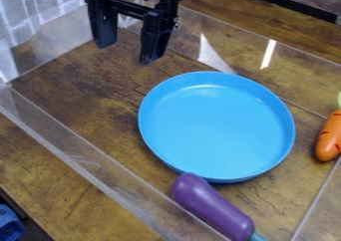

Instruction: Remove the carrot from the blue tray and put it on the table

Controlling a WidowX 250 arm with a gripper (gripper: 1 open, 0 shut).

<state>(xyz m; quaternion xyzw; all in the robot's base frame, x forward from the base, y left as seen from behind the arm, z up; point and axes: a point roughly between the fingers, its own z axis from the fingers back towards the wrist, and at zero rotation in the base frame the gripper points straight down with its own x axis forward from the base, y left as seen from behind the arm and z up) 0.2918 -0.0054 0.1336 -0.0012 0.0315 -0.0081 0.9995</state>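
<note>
The blue tray [217,125] is a large round dish lying in the middle of the table [94,96], and nothing lies inside it. The carrot [329,136], small and orange, rests on the wood at the right edge of the view, just outside the tray's rim. My gripper [130,41] hangs above the far left part of the table, well away from the tray and the carrot. Its dark fingers [156,43] point down, stand apart and hold nothing.
A purple eggplant-shaped toy [212,206] lies on the table by the tray's near rim. Clear acrylic walls [80,155] run along the table's near and far sides. A pale green object shows at the right edge above the carrot.
</note>
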